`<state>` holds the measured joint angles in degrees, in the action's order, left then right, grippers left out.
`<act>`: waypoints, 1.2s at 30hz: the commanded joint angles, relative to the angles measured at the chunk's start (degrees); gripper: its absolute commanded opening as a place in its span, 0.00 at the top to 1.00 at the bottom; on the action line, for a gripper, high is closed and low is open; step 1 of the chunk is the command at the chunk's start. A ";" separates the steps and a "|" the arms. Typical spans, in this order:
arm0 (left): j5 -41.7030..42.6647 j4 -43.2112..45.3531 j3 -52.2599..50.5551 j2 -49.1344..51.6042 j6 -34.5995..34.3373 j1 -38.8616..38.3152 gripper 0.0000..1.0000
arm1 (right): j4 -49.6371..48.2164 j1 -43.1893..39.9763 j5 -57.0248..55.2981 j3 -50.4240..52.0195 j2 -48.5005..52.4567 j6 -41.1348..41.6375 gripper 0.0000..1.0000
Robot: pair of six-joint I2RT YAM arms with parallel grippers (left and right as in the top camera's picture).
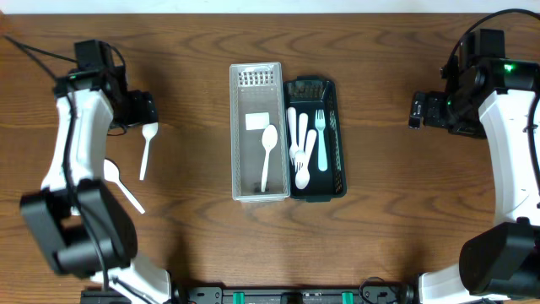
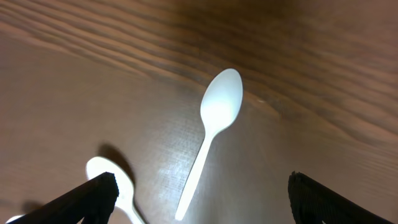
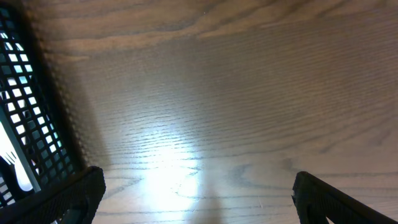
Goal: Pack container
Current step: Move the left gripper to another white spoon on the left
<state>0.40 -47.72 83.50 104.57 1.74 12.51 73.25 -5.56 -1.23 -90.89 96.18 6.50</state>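
Observation:
A white plastic spoon (image 2: 217,118) lies loose on the wooden table, its handle end between my left gripper's open fingers and untouched. From overhead this spoon (image 1: 148,152) sits just below my left gripper (image 1: 145,110). A second white spoon (image 2: 113,182) lies at the lower left, beside the left finger (image 2: 93,196). The clear tray (image 1: 240,181) holds one white spoon (image 1: 268,156) and a white card. The dark green basket (image 1: 339,160) beside it holds several white and pale blue forks and spoons. My right gripper (image 1: 415,111) stands open over bare table, right of the basket.
The second loose spoon (image 1: 123,187) lies partly under my left arm. In the right wrist view the basket's mesh wall (image 3: 28,118) stands at the left edge, with bare wood between the open fingers (image 3: 326,199).

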 commanded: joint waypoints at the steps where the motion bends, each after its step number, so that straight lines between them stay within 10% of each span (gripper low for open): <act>1: 0.68 1.36 0.04 5.33 1.53 0.07 0.10 | 0.04 -0.04 0.22 0.22 -0.07 0.09 0.01; 17: 0.68 4.57 0.02 17.92 4.26 0.07 0.11 | 0.04 -0.04 0.20 0.22 -0.07 0.07 0.01; 22: 0.68 4.26 -0.07 17.92 4.24 0.07 0.55 | 0.04 -0.04 0.20 0.22 -0.07 0.07 0.01; 36: 0.68 2.43 -0.07 17.90 4.22 0.07 0.87 | 0.04 -0.04 0.17 0.22 -0.07 0.07 0.01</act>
<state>1.72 -44.66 83.55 120.40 5.87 12.45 73.25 -5.56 -1.23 -90.89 96.18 6.48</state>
